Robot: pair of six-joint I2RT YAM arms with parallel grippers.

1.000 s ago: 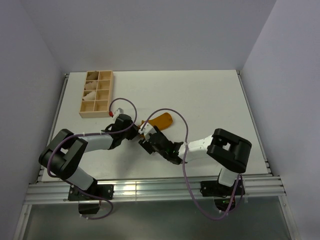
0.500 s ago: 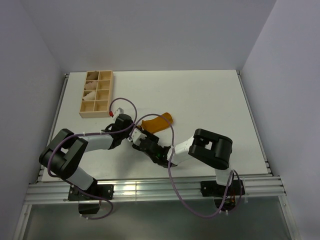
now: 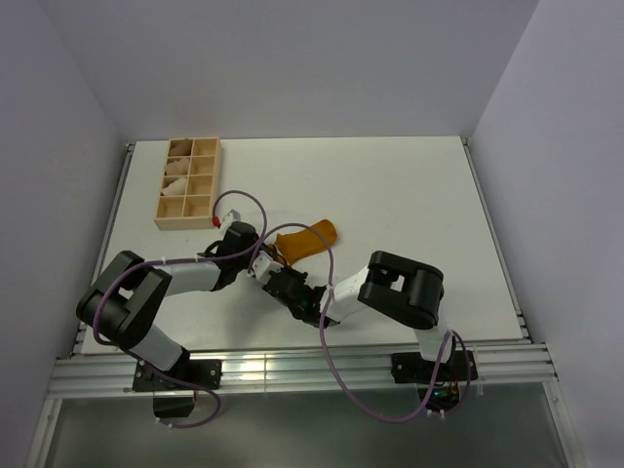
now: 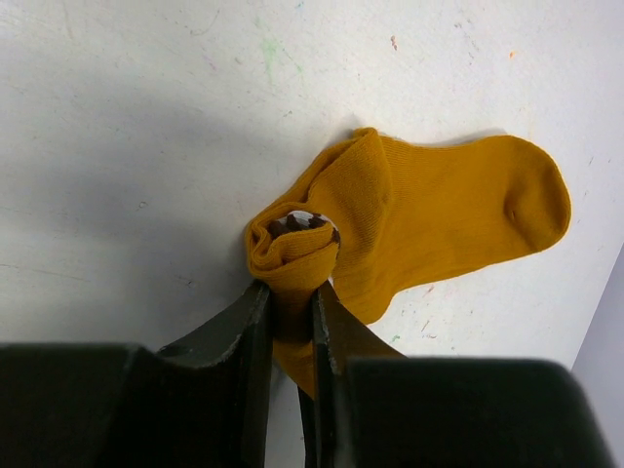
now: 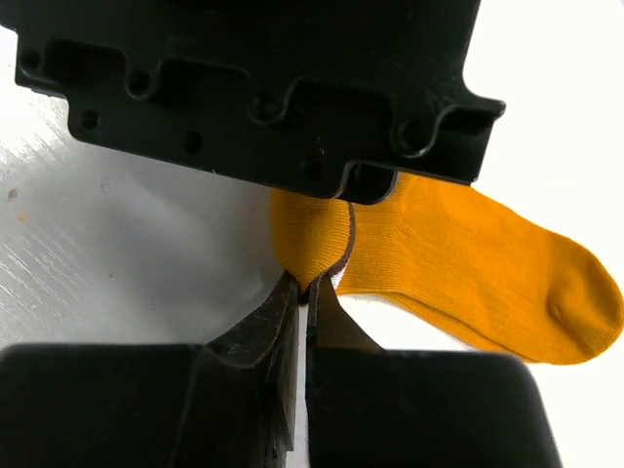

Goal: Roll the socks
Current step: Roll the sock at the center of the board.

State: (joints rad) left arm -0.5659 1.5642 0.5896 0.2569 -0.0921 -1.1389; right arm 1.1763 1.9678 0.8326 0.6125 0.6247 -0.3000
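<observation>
**One sock, two hands clamped on its rolled end**

One mustard-orange fabric sock [image 4: 439, 210] lies on the white bench [image 3: 409, 195], near the middle and slightly toward the left edge. Its rounded toe points toward the right edge and lies flat. Its cuff end is curled into one small, tight roll [image 4: 292, 244]. A bit of dark brown and white shows in the centre of that roll.

Two black arms reach in from the near edge and meet at the roll. The left hand [image 4: 291, 290] is clenched on the sock, with the rolled end squeezed between its two fingers and bulging out just beyond the tips. The right hand [image 5: 304, 283] comes from the opposite side. Its two fingers are pressed almost together and pinch a thin fold of the same sock at the roll. In the right wrist view, the black body of the left hand fills the top of the picture just past that pinch. The two hands sit very close, on either side of the roll.

One shallow wooden tray [image 3: 183, 225] sits in the far left corner, well apart from the sock. It is divided into eight compartments, two across and four deep. Pale cream bundles [image 3: 176, 177] fill some of them, but they are too small to count.
</observation>
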